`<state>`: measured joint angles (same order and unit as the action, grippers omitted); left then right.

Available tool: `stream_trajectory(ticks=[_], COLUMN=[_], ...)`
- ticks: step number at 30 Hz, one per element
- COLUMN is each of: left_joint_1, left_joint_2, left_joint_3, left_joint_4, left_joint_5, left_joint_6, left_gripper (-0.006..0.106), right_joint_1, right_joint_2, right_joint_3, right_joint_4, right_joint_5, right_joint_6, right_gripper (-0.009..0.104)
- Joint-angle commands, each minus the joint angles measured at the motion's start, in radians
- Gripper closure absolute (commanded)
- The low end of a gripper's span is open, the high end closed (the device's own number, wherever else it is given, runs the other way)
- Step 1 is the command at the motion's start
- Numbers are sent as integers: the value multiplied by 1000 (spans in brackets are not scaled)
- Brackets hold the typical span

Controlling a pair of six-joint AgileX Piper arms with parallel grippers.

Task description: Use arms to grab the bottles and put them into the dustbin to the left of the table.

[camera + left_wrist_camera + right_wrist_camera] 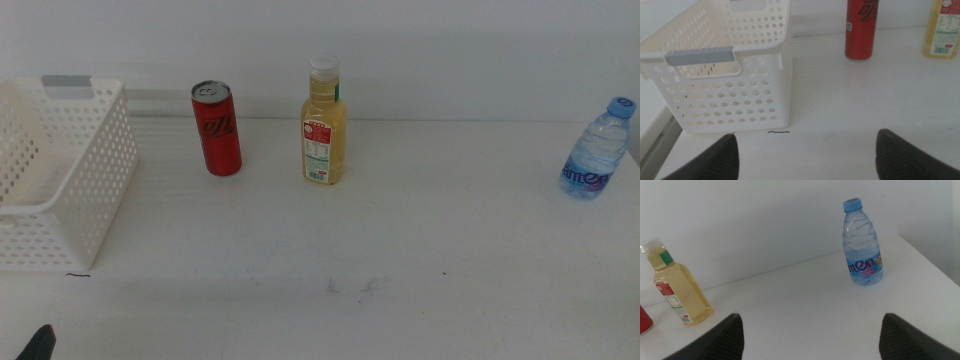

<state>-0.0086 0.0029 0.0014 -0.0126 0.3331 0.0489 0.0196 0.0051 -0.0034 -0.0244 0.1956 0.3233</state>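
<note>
While we looked over the tabletop from the middle view, the dustbin sat at its left edge, the red can and yellow bottle stood upright at the far middle, and the water bottle stood far right. Only a tip of the left gripper showed near us. From the left wrist, our left gripper hung with jaws wide apart, empty, near the dustbin. From the right wrist, our right gripper likewise gaped empty, well short of the water bottle.
</note>
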Motion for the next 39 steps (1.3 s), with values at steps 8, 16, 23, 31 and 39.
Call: stream_trajectory(ticks=[8, 16, 23, 31, 39], left_joint_1=[-1, -8, -22, -240, -428], left_joint_2=[-3, 156, 723, 1108, 1500], left_joint_3=[-9, -129, -435, -482, -525], left_joint_4=[13, -57, -121, -304, -465], left_joint_5=[-39, -6, 62, -363, -829], left_joint_6=[-13, -13, 18, 27, 0], left_gripper=[7, 7, 7, 7, 7], right_joint_1=[-9, -9, -9, -9, -9], right_joint_2=[-5, -5, -5, -5, -5], right_joint_3=[3, 3, 3, 3, 3], right_joint_4=[-10, -10, -10, -10, -10], right_joint_5=[-15, -15, -15, -15, -15], right_joint_6=[-6, -6, -6, -6, -6], right_gripper=[16, 16, 16, 16, 16])
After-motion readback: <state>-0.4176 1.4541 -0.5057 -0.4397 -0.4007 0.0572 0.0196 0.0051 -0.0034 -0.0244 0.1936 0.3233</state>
